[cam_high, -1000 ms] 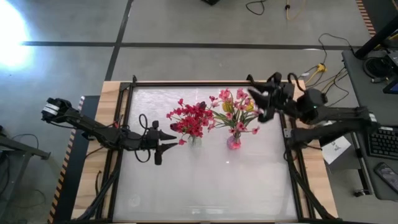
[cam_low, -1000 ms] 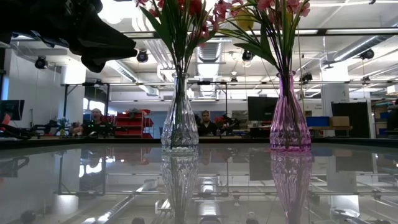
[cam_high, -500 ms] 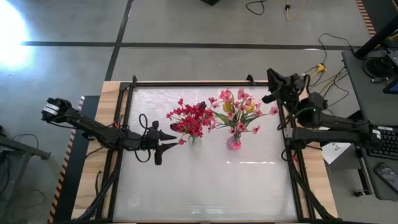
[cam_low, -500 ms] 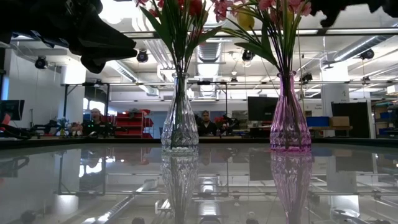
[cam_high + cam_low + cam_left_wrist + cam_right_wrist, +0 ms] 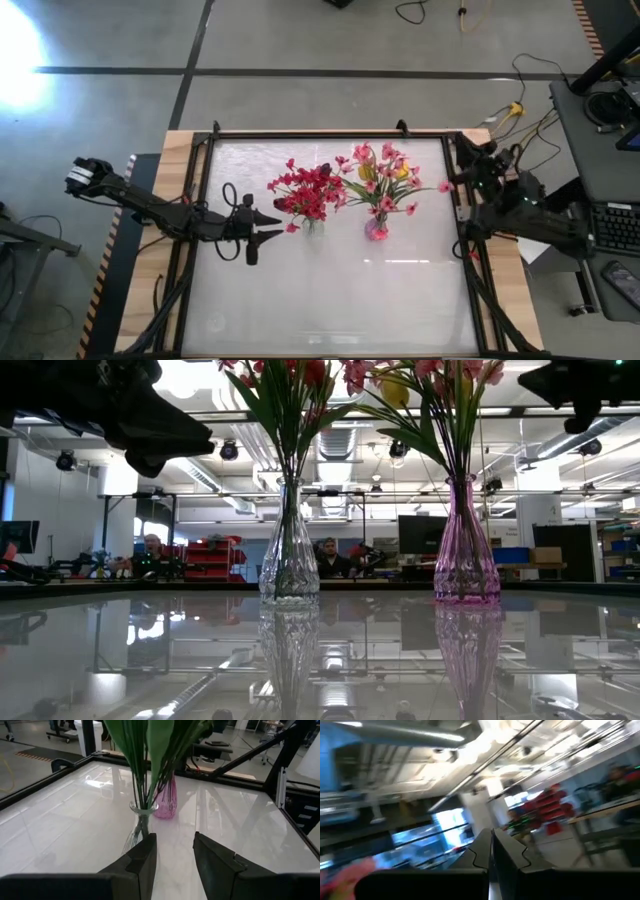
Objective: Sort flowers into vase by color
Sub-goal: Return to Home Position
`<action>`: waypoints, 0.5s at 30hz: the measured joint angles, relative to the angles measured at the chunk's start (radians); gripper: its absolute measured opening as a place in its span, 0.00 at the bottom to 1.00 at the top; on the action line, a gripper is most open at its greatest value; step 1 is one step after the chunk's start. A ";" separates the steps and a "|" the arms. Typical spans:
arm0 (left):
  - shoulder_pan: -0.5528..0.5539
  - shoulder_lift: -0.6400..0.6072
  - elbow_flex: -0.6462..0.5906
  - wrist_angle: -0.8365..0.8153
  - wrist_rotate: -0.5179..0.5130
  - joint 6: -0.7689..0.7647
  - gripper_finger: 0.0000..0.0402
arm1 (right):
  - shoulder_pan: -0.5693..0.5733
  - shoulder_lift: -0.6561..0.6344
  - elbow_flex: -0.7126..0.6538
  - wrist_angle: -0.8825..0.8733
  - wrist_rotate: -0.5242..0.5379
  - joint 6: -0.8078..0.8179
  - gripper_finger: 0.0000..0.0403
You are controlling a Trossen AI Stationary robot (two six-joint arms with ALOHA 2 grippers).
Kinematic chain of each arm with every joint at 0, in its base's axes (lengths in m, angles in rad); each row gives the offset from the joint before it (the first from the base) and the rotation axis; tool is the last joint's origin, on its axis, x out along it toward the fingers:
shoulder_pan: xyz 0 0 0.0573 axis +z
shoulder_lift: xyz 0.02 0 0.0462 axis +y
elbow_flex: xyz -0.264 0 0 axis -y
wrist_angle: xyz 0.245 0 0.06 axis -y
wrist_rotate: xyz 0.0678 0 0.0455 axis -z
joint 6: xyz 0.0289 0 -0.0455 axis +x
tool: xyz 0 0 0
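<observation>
- Since a second ago the right gripper (image 5: 468, 162) has pulled back from above the pink flowers (image 5: 382, 178) to the right edge of the table (image 5: 330, 300) in the high view; its fingers are pressed together.
- Left of centre, the left gripper (image 5: 268, 226) waits with fingers spread beside the clear vase (image 5: 289, 550).
- Centre frame, dark-red flowers (image 5: 306, 192) stand in that vase; the pink ones, with yellow blossoms among them, fill the pink vase (image 5: 465, 545).

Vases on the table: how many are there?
2. The clear vase with red flowers stands near the table's middle; the pink vase with pink and yellow flowers is beside it, toward the right arm. None appears hidden.
</observation>
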 joint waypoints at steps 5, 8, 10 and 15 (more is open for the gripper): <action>0.000 -0.078 0.000 -0.067 0.000 0.023 0.29 | 0.000 -0.131 -0.048 -0.192 -0.211 0.071 0.02; 0.000 -0.122 0.000 -0.088 0.000 0.027 0.29 | 0.003 -0.124 -0.067 -0.282 -0.384 0.075 0.02; 0.001 -0.147 0.000 -0.106 0.000 0.027 0.29 | 0.014 -0.101 -0.085 -0.292 -0.476 0.081 0.02; 0.000 -0.214 -0.010 -0.146 0.000 0.024 0.29 | 0.069 -0.106 -0.150 -0.292 -0.514 0.089 0.02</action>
